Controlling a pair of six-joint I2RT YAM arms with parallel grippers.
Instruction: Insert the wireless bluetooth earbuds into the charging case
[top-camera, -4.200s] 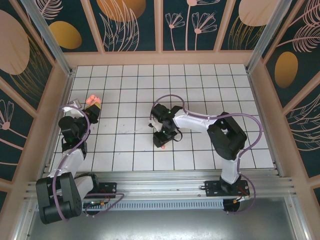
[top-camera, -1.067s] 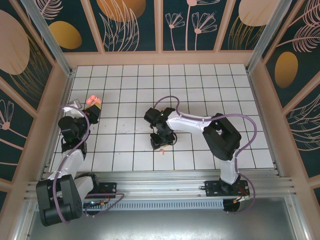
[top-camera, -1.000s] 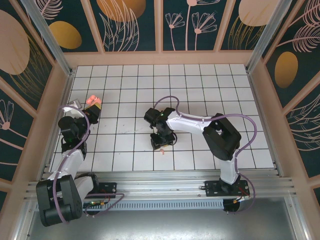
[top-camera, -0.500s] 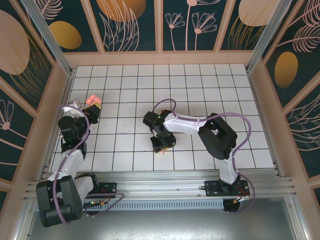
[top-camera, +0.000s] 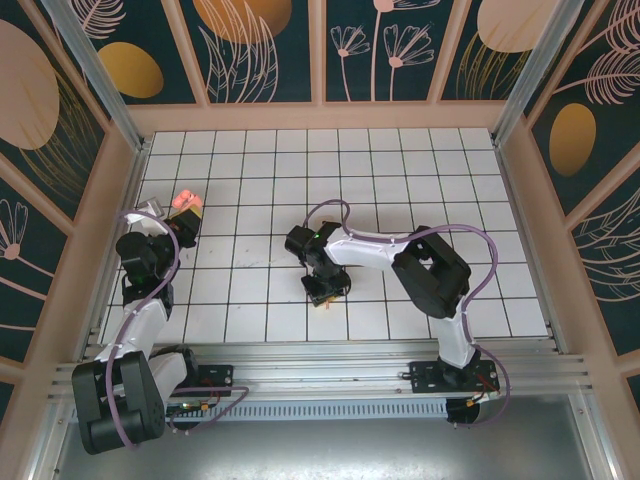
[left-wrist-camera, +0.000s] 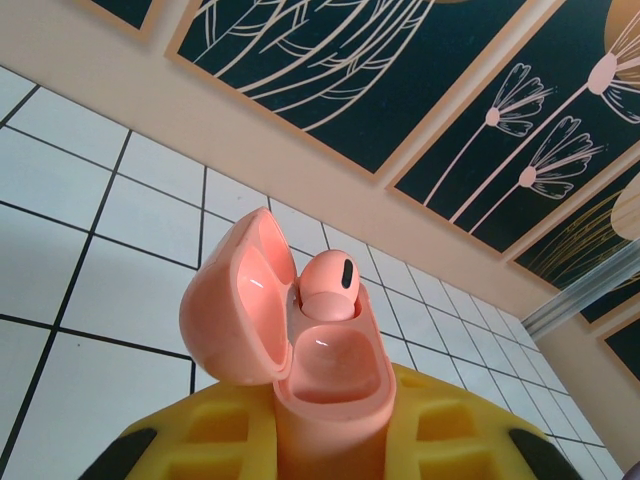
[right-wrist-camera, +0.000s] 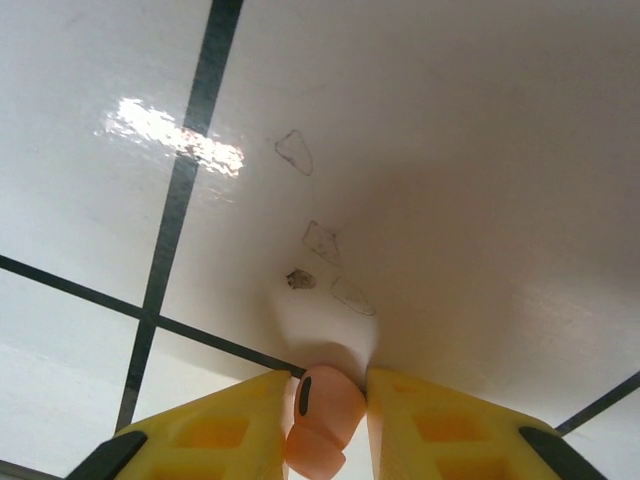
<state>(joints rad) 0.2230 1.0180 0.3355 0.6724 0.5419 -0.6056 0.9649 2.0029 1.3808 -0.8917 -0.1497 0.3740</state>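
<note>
Left claw clamped an open salmon-pink plastic charging case, a rounded pink earbud seated inside. Right claw pinched a small pink plastic earbud between its fingers.

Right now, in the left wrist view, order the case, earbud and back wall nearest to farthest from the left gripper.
1. case, clamped in the left gripper.
2. earbud, seated inside the case.
3. back wall, beyond the table.

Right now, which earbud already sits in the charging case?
The earbud in the open charging case that the left hand holds; the other earbud is pinched in the right hand, down at the table.
</note>
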